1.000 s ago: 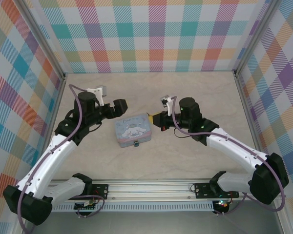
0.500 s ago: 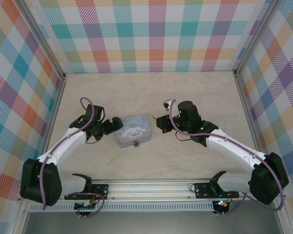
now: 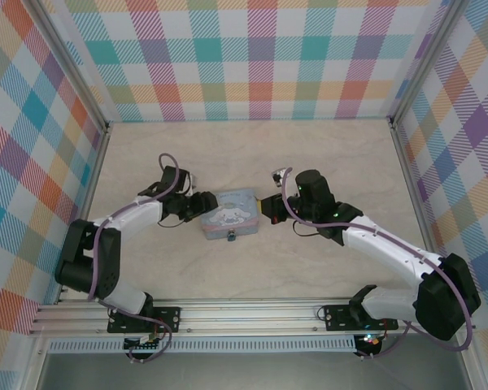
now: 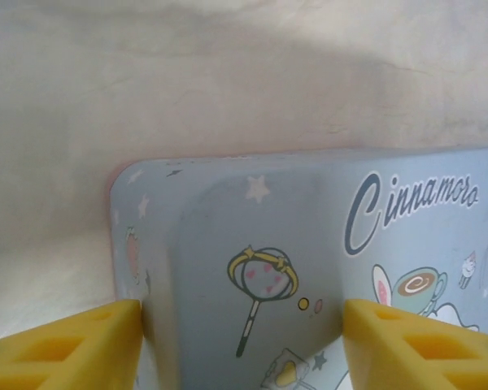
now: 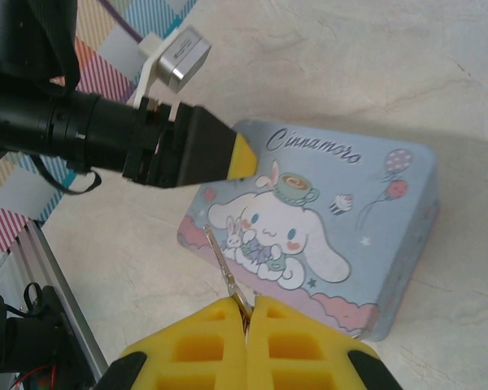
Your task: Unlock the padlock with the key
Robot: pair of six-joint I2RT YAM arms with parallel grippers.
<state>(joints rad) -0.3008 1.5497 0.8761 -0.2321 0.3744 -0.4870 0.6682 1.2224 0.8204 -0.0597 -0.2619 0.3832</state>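
A pastel-blue cartoon tin [image 3: 230, 213] lies mid-table, and the tiny blue padlock [image 3: 230, 236] hangs at its near side. My left gripper [image 3: 205, 205] is at the tin's left end. Its yellow fingers [image 4: 65, 349] stand apart in the left wrist view, one beside the tin's [image 4: 252, 244] left edge and the other over the lid. My right gripper [image 5: 248, 302] is shut on the key [image 5: 225, 272]. The key is a thin metal sliver whose tip points over the tin's [image 5: 342, 211] corner. In the top view that gripper [image 3: 267, 207] sits just right of the tin.
Plaid walls [image 3: 252, 57] enclose the table on three sides. An aluminium rail [image 3: 252, 313] with the arm bases runs along the near edge. Bare tabletop [image 3: 252, 154] lies behind the tin and in front of it [image 3: 252, 272].
My left arm has dropped low and reached in to the tin's left end, its jaws narrowing. The tin has shifted slightly right and turned. The right gripper has hardly moved, still holding the key.
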